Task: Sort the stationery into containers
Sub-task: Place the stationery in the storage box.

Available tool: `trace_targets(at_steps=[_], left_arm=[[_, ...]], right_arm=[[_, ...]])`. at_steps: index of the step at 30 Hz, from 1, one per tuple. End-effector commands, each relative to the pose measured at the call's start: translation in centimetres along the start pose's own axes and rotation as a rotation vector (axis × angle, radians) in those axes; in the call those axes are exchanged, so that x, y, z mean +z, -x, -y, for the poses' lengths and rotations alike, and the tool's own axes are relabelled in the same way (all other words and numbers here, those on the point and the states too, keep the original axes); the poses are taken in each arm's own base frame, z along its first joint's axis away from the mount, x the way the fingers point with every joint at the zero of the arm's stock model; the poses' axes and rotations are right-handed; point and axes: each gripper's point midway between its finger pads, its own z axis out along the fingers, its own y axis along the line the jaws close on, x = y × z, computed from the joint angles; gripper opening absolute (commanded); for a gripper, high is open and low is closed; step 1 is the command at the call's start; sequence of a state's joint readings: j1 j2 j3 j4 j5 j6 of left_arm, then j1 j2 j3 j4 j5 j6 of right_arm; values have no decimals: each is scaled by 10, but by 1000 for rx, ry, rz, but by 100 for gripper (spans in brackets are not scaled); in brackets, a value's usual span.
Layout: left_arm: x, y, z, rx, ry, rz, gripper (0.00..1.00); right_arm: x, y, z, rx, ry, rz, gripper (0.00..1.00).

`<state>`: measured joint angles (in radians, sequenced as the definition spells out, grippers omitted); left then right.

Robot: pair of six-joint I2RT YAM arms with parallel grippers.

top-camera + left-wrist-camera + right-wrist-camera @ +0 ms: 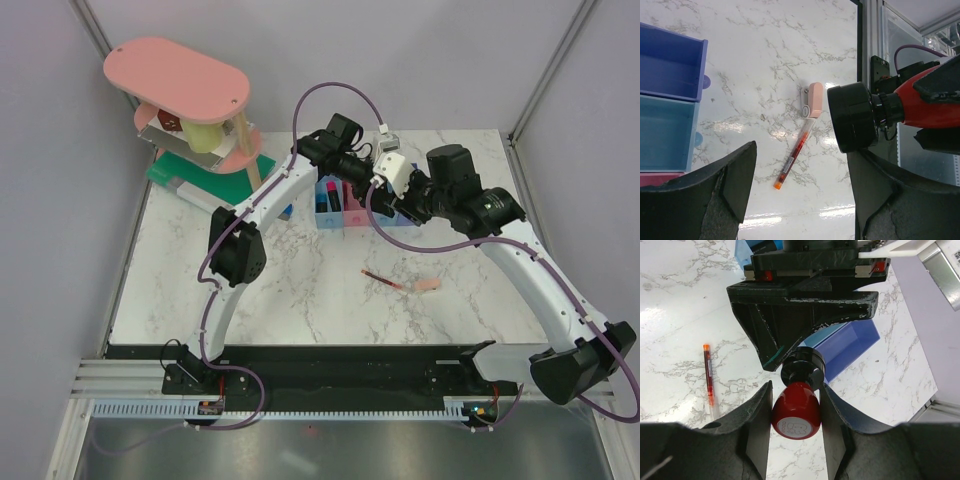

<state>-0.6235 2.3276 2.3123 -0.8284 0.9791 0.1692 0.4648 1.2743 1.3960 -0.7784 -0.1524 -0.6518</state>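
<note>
right hand [796, 406] is clamped narrow on the red-and-black knob [796, 415], pads on the red body, black cap pointing out past the fingertips. Gripping the body leaves the cap free, so my read is it's set up either for a drop into a bin or for a pass to the other arm; can't tell which

knob is in the air above the desk [765, 50], just beside the purple-blue bin [852, 342] at the end of the row

left hand [802, 155] is wide open, holding nothing, facing the knob nose to nose. One finger tip sits right by the black cap; contact or not, can't tell

thin red pen [792, 157] and pale pink gadget [814, 99] lie on the desk end to end, unsorted. Purple-blue and light blue bin [692, 135] look empty from the left wrist
</note>
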Motion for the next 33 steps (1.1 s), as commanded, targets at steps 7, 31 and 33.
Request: trace_targets(at_steps=[7, 31, 33], left_arm=[[-8, 22, 1, 70, 31, 46, 79], [-194, -17, 47, 75, 311, 154, 79], [-195, -27, 51, 71, 316, 137, 79]], right_arm=[[-8, 30, 11, 7, -30, 90, 0], [75, -35, 107, 150, -71, -101, 0], [85, -45, 116, 160, -50, -126, 0]])
